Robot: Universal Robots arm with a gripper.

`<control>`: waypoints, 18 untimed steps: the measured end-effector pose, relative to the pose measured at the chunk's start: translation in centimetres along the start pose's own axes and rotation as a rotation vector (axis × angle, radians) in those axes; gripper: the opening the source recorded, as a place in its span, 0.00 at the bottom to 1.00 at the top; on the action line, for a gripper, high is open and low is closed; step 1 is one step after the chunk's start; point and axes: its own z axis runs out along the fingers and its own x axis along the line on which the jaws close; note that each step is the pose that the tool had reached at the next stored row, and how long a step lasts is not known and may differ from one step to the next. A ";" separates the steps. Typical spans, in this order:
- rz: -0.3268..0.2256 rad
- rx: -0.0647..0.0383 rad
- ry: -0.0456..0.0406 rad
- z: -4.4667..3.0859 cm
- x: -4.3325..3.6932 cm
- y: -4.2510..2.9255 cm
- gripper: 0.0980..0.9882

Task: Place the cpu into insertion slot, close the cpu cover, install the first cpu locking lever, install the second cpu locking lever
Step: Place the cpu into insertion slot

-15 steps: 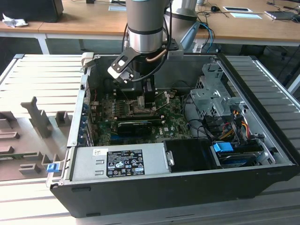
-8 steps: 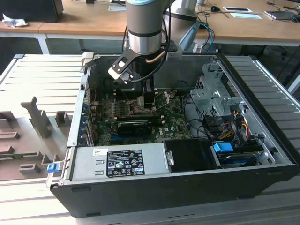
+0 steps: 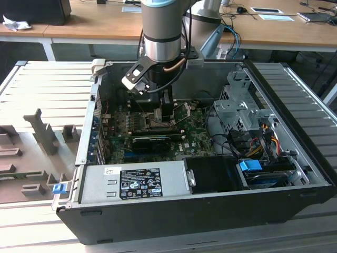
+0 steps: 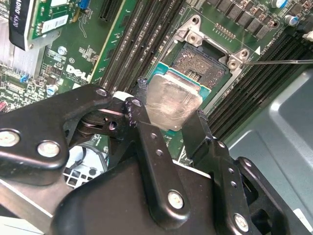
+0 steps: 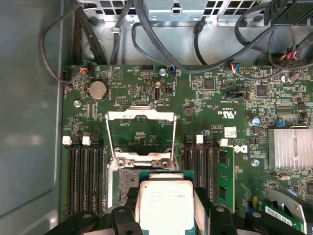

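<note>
My gripper (image 4: 170,111) is shut on the cpu (image 4: 172,100), a small square chip with a silver-grey face, its black fingers (image 4: 143,105) pressing two opposite edges. The chip hangs just above the insertion slot (image 4: 199,62), whose dark pin field partly shows beyond it. In the first wrist view the cpu (image 5: 166,205) sits between the fingers of the gripper (image 5: 166,196), and the cpu cover (image 5: 141,114), a silver frame with a square window, stands swung open beyond the slot. In the exterior view the gripper (image 3: 159,115) reaches down inside the open computer case.
The green motherboard (image 5: 234,98) carries black memory slots (image 5: 83,176) on both sides of the socket. A thin lever wire (image 4: 279,62) sticks out beside it. A black graphics card (image 3: 154,141), power supply (image 3: 131,182), drive cage (image 3: 237,105) and cables (image 5: 161,44) crowd the case.
</note>
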 end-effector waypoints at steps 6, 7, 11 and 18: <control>0.000 0.000 -0.0001 0.23 0.50 -0.04 0.48; 0.000 0.000 -0.0001 0.30 0.65 -0.04 0.48; 0.000 0.000 -0.0001 0.69 1.00 -0.18 0.48; -0.014 0.001 0.0010 1.65 1.09 -0.86 0.48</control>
